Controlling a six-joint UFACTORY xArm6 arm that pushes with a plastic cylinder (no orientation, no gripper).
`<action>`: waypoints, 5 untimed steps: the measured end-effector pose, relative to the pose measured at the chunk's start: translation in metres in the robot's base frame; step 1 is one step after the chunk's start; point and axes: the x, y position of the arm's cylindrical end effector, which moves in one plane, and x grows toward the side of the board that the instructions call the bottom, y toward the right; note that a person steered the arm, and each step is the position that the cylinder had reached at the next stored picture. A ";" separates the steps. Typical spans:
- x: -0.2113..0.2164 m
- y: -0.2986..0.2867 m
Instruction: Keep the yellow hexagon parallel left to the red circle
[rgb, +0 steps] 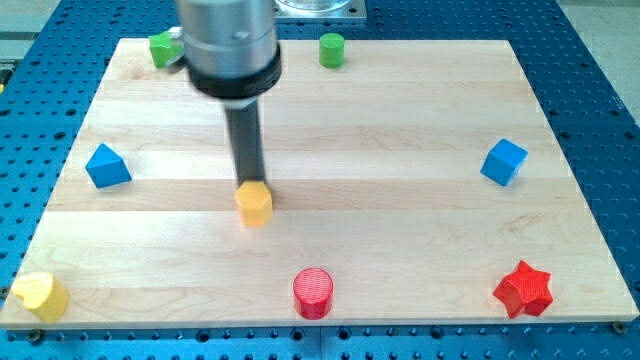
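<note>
The yellow hexagon (254, 204) lies left of the board's middle. My tip (249, 182) stands right at the hexagon's top edge, touching or nearly touching it. The red circle (313, 293) lies near the bottom edge, below and to the right of the hexagon.
A wooden board (400, 120) on a blue perforated table. A blue triangle-like block (106, 166) at the left, a blue cube (503, 162) at the right, a red star (524, 289) bottom right, a yellow block (40, 295) bottom left, a green block (162, 47) and a green cylinder (331, 49) at the top.
</note>
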 end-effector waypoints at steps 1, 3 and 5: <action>0.031 -0.008; 0.018 0.048; 0.051 0.006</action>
